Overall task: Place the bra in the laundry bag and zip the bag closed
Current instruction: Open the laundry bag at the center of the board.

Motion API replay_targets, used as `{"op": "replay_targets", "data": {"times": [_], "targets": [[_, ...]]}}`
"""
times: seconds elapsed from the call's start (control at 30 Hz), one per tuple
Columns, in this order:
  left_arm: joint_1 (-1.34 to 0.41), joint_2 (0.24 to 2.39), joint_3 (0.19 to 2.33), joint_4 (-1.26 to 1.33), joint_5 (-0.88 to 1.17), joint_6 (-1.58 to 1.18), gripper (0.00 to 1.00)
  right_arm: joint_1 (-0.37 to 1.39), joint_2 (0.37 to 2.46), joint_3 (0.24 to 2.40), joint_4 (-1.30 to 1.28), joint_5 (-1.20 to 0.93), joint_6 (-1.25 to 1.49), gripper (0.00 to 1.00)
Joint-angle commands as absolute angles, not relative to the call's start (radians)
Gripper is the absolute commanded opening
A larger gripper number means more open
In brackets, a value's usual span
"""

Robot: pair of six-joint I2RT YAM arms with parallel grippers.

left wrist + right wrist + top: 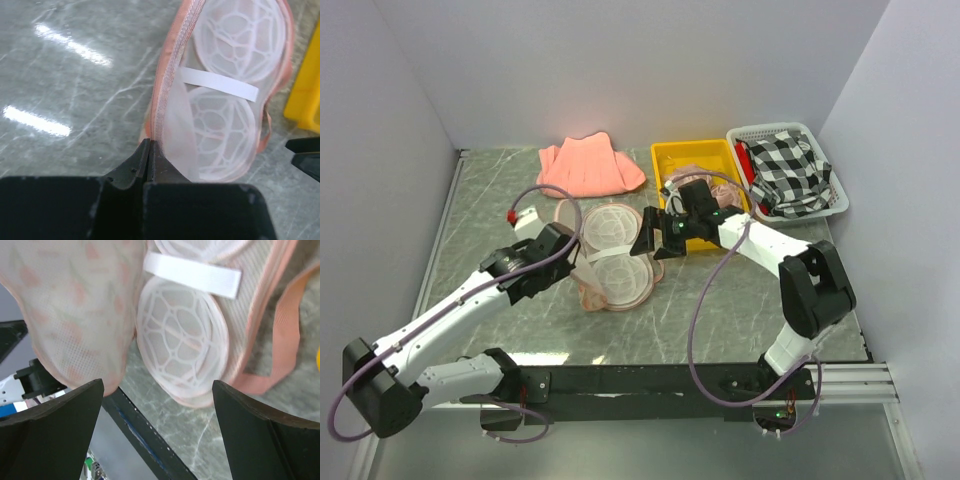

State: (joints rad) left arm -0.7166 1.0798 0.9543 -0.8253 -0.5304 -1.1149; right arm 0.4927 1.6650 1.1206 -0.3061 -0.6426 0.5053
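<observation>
At mid-frame the laundry bag (617, 255) lay open on the bench (510, 185), left tool (150, 149) clamped on its pink edge, right tool (658, 238) spread wide beside it, bra (692, 176) in the yellow bin (670, 152).

Salmon cloth (590, 165), yellow bin (696, 157), checked cloth (788, 172) in white basket (761, 131)
</observation>
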Motion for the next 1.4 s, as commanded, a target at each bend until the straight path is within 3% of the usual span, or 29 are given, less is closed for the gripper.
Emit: {"op": "replay_targets", "data": {"times": [0.0,0.23,0.3,0.4,0.43,0.5,0.53,0.6,0.7,0.8,1.17,1.37], "targets": [[-0.696,1.025,0.925,-0.887,-0.584,-1.218,0.01,0.506,1.700,1.218,-0.273,-0.676,0.500,0.97],[-0.651,1.002,0.940,-0.969,-0.611,-1.259,0.01,0.528,1.761,1.262,-0.282,-0.699,0.491,0.97],[-0.609,0.988,0.942,-0.965,-0.606,-1.227,0.06,0.532,1.772,1.262,-0.276,-0.706,0.494,0.97],[-0.539,0.980,0.950,-0.951,-0.592,-1.168,0.22,0.537,1.790,1.259,-0.262,-0.716,0.500,0.98],[-0.511,0.983,0.954,-0.951,-0.588,-1.149,0.35,0.541,1.793,1.259,-0.258,-0.718,0.500,0.97],[-0.494,0.989,0.956,-0.937,-0.572,-1.126,0.39,0.542,1.799,1.259,-0.259,-0.719,0.500,0.97],[-0.483,0.997,0.959,-0.936,-0.569,-1.114,0.50,0.543,1.798,1.259,-0.258,-0.718,0.500,0.97],[-0.479,1.003,0.957,-0.937,-0.569,-1.111,0.54,0.545,1.799,1.259,-0.262,-0.715,0.499,0.97],[-0.474,1.002,0.954,-0.948,-0.584,-1.117,0.87,0.543,1.795,1.261,-0.271,-0.695,0.491,0.97],[-0.474,0.983,0.969,-0.985,-0.619,-1.127,0.98,0.545,1.787,1.264,-0.287,-0.672,0.482,0.97],[-0.465,0.890,1.131,-1.071,-0.669,-1.098,0.97,0.545,1.813,1.276,-0.325,-0.632,0.472,0.98],[-0.465,0.940,1.016,-0.803,-0.436,-0.993,0.97,0.543,1.821,1.284,-0.325,-0.635,0.465,0.97]]}}
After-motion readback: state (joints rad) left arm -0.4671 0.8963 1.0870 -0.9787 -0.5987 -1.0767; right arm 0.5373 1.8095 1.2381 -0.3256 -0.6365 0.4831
